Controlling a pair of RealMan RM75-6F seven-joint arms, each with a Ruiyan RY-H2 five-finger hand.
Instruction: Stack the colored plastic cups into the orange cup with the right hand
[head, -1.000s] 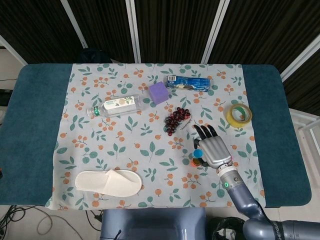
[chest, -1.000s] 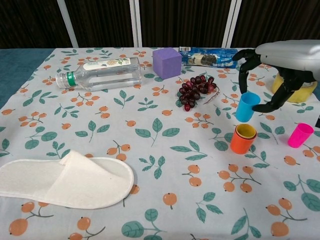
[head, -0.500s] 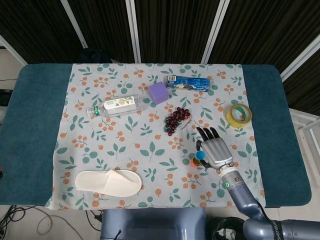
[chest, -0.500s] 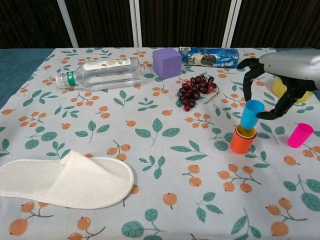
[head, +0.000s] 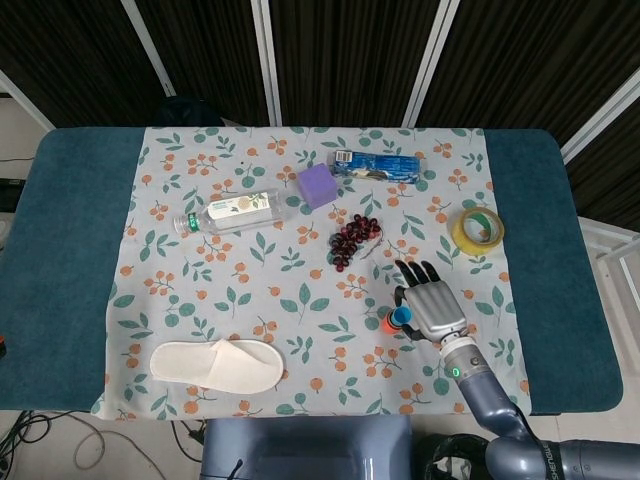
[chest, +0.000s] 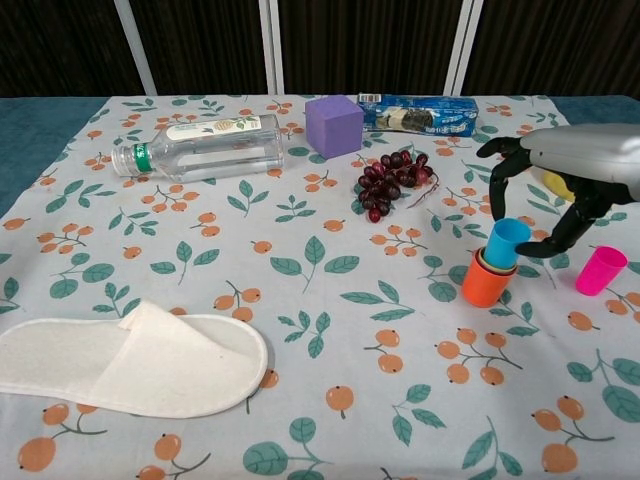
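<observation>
The orange cup (chest: 484, 286) stands on the floral cloth at the right, with a yellow cup (chest: 496, 264) nested inside it. A blue cup (chest: 507, 240) sits tilted in that stack, its rim leaning right. My right hand (chest: 570, 175) hovers over it, fingers on the cup's left side and thumb on its right, gripping it. From the head view the blue cup covers most of the stack; only it and a sliver of the orange cup (head: 387, 324) show. A pink cup (chest: 601, 270) stands alone to the right. A fingertip of my left hand just shows at the left edge of the head view.
Grapes (chest: 391, 182) lie just behind and left of the stack. Further back are a purple cube (chest: 333, 126), a blue snack packet (chest: 418, 114) and a lying bottle (chest: 200, 146). A yellow tape roll (head: 478, 230) sits at the right, and a white slipper (chest: 130, 360) lies front left.
The right hand carried the blue cup from the cloth up over the orange cup and lowered it into the stack, where it now sits tilted.
</observation>
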